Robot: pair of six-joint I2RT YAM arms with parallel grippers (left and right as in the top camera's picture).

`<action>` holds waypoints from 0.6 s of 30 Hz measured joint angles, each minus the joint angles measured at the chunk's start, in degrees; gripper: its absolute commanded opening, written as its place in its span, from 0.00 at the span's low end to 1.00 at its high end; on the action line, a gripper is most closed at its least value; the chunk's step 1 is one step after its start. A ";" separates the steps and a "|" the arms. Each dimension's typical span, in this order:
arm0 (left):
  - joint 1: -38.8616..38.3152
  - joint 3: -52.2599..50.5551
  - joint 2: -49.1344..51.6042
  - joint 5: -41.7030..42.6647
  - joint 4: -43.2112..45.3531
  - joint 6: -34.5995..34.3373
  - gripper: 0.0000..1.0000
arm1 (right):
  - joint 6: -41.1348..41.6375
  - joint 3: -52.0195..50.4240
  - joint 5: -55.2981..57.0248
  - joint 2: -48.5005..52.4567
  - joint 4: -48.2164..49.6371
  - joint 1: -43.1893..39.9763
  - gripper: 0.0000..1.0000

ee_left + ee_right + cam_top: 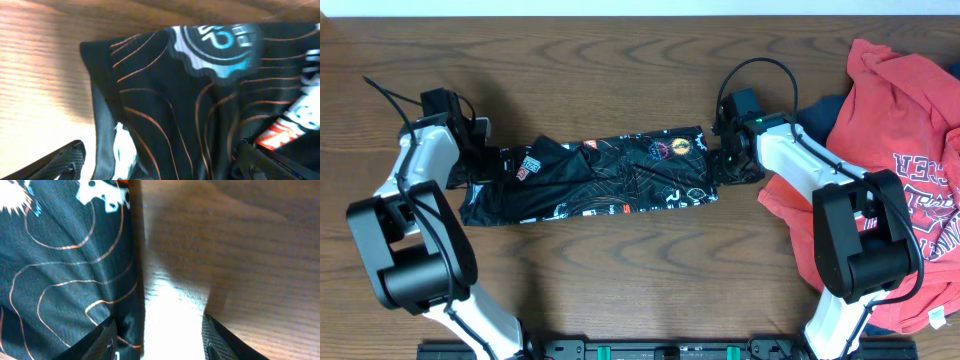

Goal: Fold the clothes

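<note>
Lying as a long folded band across the middle of the brown wooden table (620, 60), the black jersey with thin orange-red contour lines and colourful logos (590, 178) runs from 9 o'clock to 3 o'clock in the overhead view.

At its 9 o'clock end sits the left gripper (492, 160). The left wrist view shows its fingers (62, 160) spread wide, with rumpled black cloth lying between them and not pinched.

At the 3 o'clock end is the right gripper (724, 160), its jaws partly apart. In the right wrist view one finger (102, 340) is over the fabric and the other over bare wood, so the jersey's straight edge runs between them, unclamped.

Farther toward 3 o'clock a crumpled red printed T-shirt (905, 150) is heaped, apart from the jersey. A navy garment (820, 108) peeks out at the heap's 10 o'clock edge.
</note>
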 measured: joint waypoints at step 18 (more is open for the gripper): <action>0.98 0.68 3.54 3.63 -0.55 -4.37 0.06 | 0.04 0.07 0.61 0.00 -1.86 0.00 0.52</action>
